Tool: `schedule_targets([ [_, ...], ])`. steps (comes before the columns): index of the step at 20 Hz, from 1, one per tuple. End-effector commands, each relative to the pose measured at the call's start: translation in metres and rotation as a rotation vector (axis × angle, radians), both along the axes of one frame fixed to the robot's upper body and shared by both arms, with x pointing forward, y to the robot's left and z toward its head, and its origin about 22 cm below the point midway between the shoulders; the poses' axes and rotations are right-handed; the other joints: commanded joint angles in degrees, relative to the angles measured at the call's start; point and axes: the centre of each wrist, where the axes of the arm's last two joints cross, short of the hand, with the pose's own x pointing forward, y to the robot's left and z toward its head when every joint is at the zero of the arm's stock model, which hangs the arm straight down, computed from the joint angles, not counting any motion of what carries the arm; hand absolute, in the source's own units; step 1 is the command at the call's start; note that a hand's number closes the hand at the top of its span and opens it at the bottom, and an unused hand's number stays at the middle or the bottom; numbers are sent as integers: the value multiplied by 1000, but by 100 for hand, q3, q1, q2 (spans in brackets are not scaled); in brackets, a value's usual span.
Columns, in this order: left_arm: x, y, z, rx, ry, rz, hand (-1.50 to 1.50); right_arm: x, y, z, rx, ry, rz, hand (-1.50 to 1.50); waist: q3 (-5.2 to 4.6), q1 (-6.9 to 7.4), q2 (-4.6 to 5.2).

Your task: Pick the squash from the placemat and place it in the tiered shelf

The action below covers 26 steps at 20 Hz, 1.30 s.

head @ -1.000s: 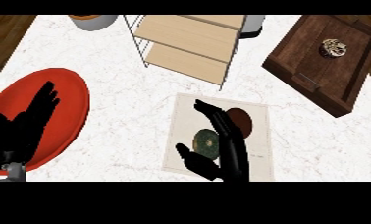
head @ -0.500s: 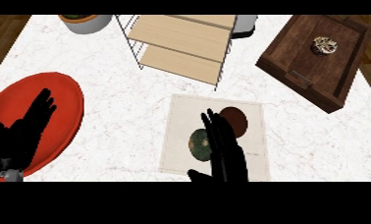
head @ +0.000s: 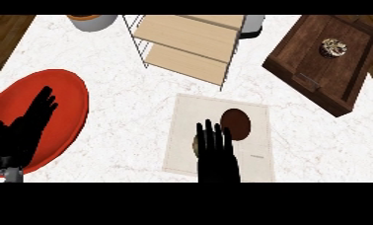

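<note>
The single head view looks steeply down on the white marble counter from the robot's side, with the tiered shelf and a grey pot at the far, top edge. It sits close: the placemat fills the lower middle, while the red plate and the dark wooden tray are cut by the side edges. The left hand and right hand enter from the bottom edge.

Wooden tiered shelf (wire frame), marbled counter
</note>
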Motion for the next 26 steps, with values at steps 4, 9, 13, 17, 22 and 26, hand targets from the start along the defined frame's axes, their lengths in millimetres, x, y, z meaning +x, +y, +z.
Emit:
schedule_targets([
  [4,11,1,-4,-9,-12,-25,0,14,15,55,-212,71,-43,-150,29,111,60],
  [9,15,-6,-6,-10,-2,-15,0,24,18,56,-235,99,-40,-150,33,108,56],
  [13,0,-5,-12,-4,1,-24,0,41,9,35,-216,136,-74,-150,35,112,53],
  [17,-5,12,-14,9,-3,-10,0,44,6,38,-243,130,-92,-150,34,104,50],
  [22,4,-7,-16,-9,-5,-10,0,53,-5,9,-231,118,-64,-150,36,85,52],
  [26,5,14,7,-5,-20,-40,0,64,-13,-6,-239,116,-56,-150,36,97,52],
])
